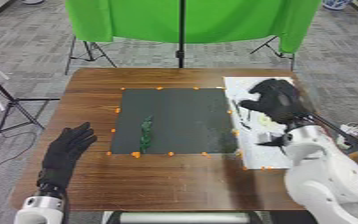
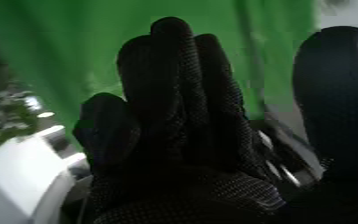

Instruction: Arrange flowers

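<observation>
In the head view, my right hand [image 1: 280,101] is over the white sheet on the table's right side, open, with its thumb spread to the left. The right wrist view has my right hand [image 2: 180,115] with straight fingers, the thumb apart, and nothing held. A green stem [image 1: 146,132] lies lengthwise on the left part of the dark mat [image 1: 189,115], with an orange bit at its near end. Partly covered by the right hand and arm, dark thin items [image 1: 244,114] lie on the white sheet [image 1: 260,162]. My left hand [image 1: 66,150] is open over the table's left side, apart from the mat.
Small orange pieces [image 1: 135,154] line the mat's edges on the brown wooden table [image 1: 158,185]. Behind the table hangs a green cloth [image 1: 140,20] on a stand with black tripod legs. Another black stand [image 1: 14,102] is left of the table.
</observation>
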